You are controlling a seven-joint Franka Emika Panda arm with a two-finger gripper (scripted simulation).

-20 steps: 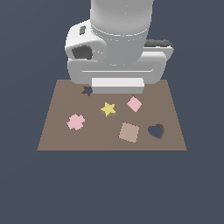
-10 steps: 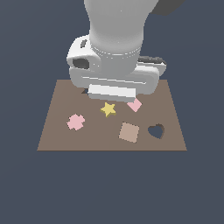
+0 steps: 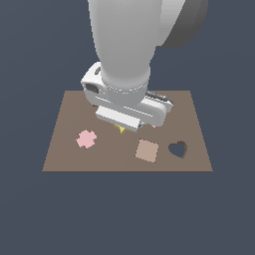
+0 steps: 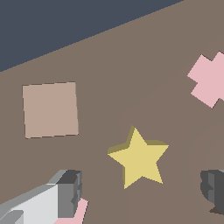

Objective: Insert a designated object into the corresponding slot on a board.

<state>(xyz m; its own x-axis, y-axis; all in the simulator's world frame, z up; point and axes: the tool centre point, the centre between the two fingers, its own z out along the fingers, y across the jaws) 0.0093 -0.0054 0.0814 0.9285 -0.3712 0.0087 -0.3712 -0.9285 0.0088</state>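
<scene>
The white arm (image 3: pixel 132 55) fills the upper middle of the exterior view, its wrist block hanging low over the brown board (image 3: pixel 64 154), which lies flat on a dark ground. On the board, toward the exterior view's right, a dark heart-shaped hole (image 3: pixel 178 149) is cut, and just beside it sits a lighter tan square (image 3: pixel 147 150). Toward the exterior view's left lies a pink cross piece (image 3: pixel 86 139), well apart from the square. The star-shaped slot cannot be made out – presumably it is behind the arm.

The pincer (image 4: pixel 140 192) stands apart, one grey finger (image 4: pixel 70 192) on each side of the yellow star (image 4: pixel 139 159), neither touching it. The star lies flat on the board between them; in the exterior view only a yellow sliver (image 3: pixel 120 129) shows under the wrist block. A pink corner (image 4: pixel 74 213) of another piece peeps out just under one finger – too little shows to tell its shape.
</scene>
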